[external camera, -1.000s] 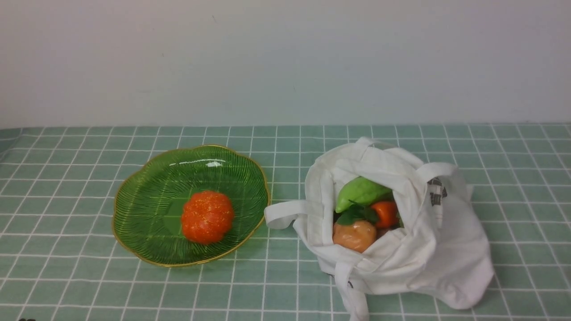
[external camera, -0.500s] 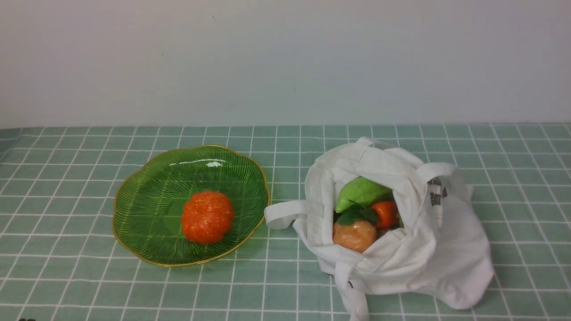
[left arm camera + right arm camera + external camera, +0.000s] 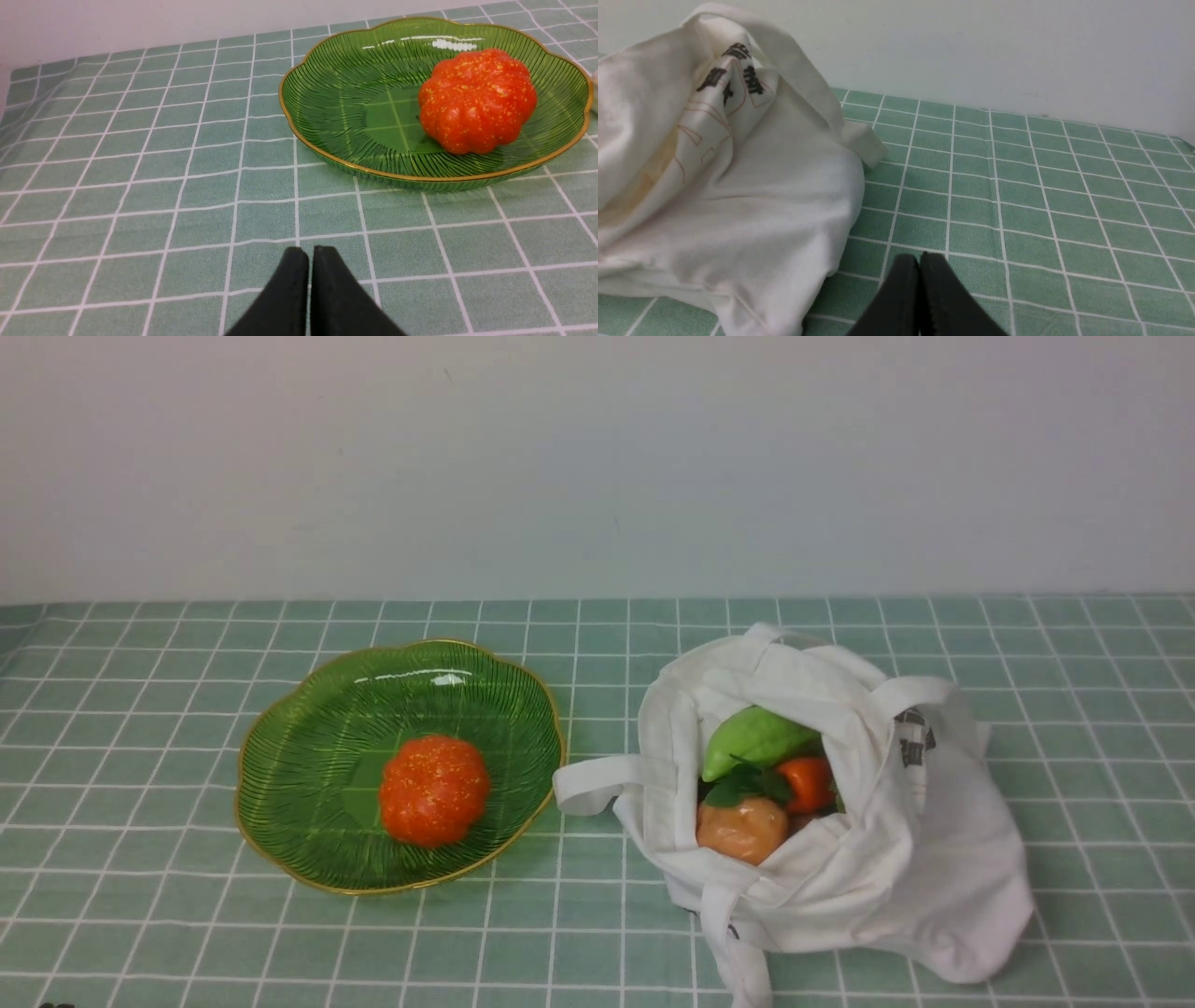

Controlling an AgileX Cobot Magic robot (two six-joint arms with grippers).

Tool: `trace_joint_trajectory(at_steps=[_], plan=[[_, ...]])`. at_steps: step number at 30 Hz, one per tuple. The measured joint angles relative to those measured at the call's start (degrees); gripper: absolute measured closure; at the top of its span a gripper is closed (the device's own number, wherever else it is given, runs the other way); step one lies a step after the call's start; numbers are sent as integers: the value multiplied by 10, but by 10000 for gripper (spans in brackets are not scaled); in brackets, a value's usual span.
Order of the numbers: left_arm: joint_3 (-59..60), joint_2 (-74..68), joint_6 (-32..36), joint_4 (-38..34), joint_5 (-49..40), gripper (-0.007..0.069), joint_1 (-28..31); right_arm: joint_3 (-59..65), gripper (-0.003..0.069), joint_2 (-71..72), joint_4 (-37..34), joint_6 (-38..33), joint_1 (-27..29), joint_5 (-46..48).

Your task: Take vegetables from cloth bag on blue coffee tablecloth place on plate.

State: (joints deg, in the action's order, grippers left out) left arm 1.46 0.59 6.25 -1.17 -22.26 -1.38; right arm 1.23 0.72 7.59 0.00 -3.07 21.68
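Observation:
The orange speckled pumpkin (image 3: 434, 790) lies in the green gold-rimmed plate (image 3: 299, 747) on the left of the checked tablecloth (image 3: 597, 644). It also shows in the left wrist view (image 3: 476, 100). The white cloth bag (image 3: 915, 859) lies open at the right, holding a light green pod (image 3: 752, 737), a small red-orange vegetable (image 3: 808, 782) and a tan-orange one (image 3: 742, 829). Neither gripper shows in the front view. My left gripper (image 3: 310, 254) is shut and empty, short of the plate (image 3: 327, 79). My right gripper (image 3: 920, 261) is shut and empty beside the bag (image 3: 738, 196).
A plain pale wall (image 3: 597, 467) runs behind the table. A loose bag strap (image 3: 597, 782) lies between bag and plate, and another (image 3: 738, 952) trails toward the front edge. The cloth drops off at the far left (image 3: 14, 107).

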Motion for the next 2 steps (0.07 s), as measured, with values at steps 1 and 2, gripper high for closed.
trace_joint_trajectory(at_steps=[1, 2], plan=[[0, 0, 0, 0, 0, 633, 0, 0, 673, 0, 0, 0, 0, 0], [0, 0, 0, 0, 0, 633, 0, 0, 673, 0, 0, 0, 0, 0]])
